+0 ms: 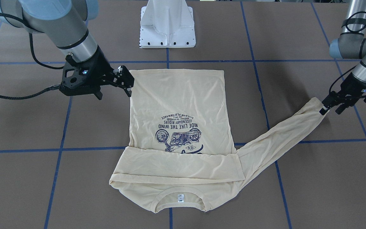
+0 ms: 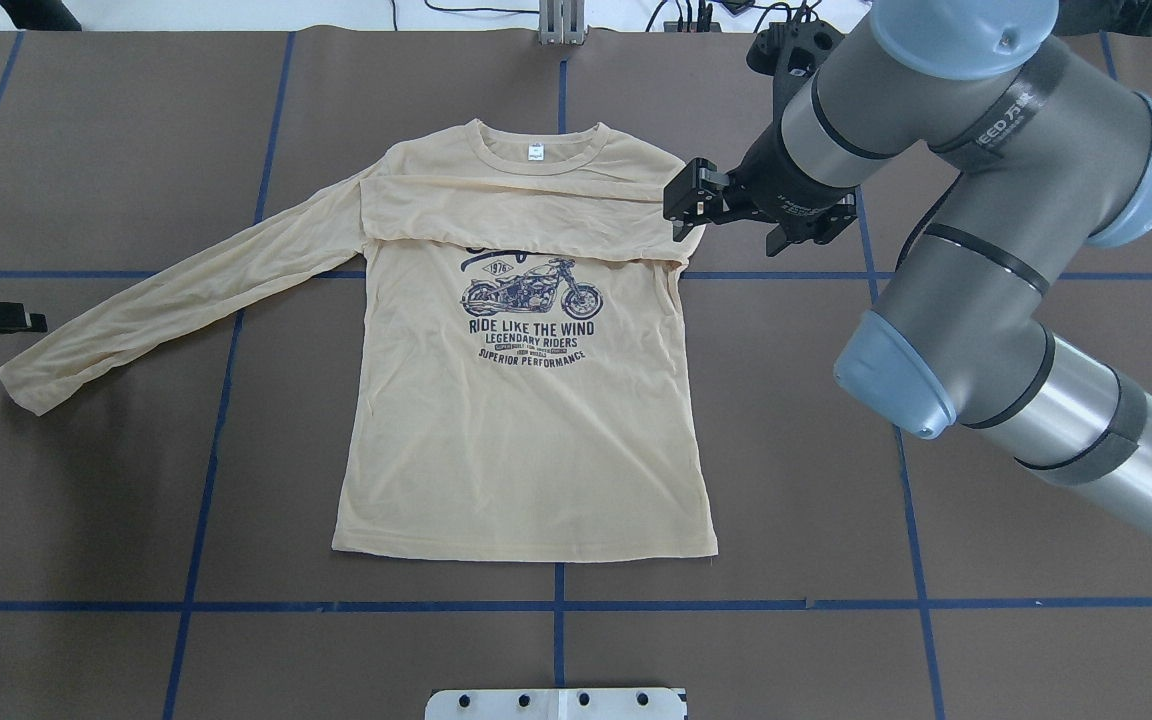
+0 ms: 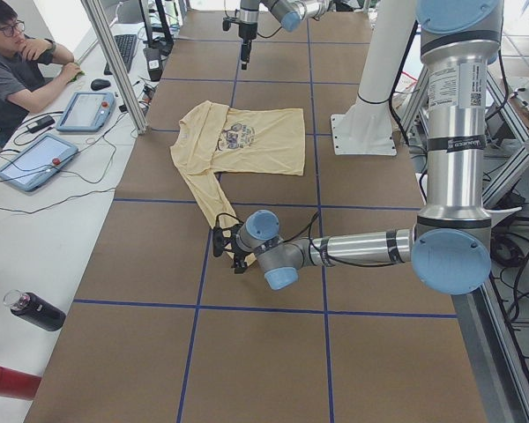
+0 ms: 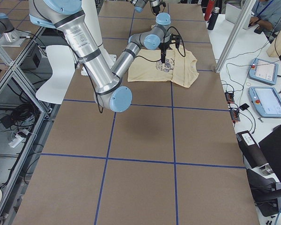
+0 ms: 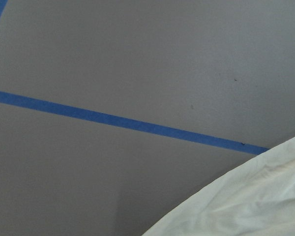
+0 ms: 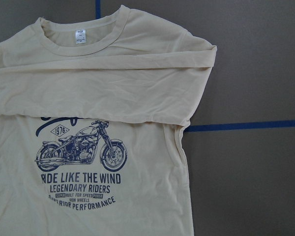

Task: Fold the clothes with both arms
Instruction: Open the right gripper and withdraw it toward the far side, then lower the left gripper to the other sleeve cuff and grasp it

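Observation:
The cream-yellow shirt [image 2: 526,440] lies flat, print up, collar on the far side from the robot. One sleeve [image 2: 516,215] is folded across the chest. The other sleeve [image 2: 166,300] stretches out to the robot's left. My left gripper [image 1: 330,110] stands open and empty just beside that sleeve's cuff [image 1: 315,103]; the left wrist view shows only a corner of cloth [image 5: 250,201]. My right gripper [image 2: 684,210] hovers open and empty above the shirt's folded shoulder; the right wrist view looks down on the shirt [image 6: 88,98].
The white pedestal base [image 1: 167,25] stands behind the hem. Blue tape lines [image 2: 556,605] cross the brown table. An operator [image 3: 18,62] sits with tablets [image 3: 35,159] at a side bench, and bottles [image 3: 35,310] lie near it.

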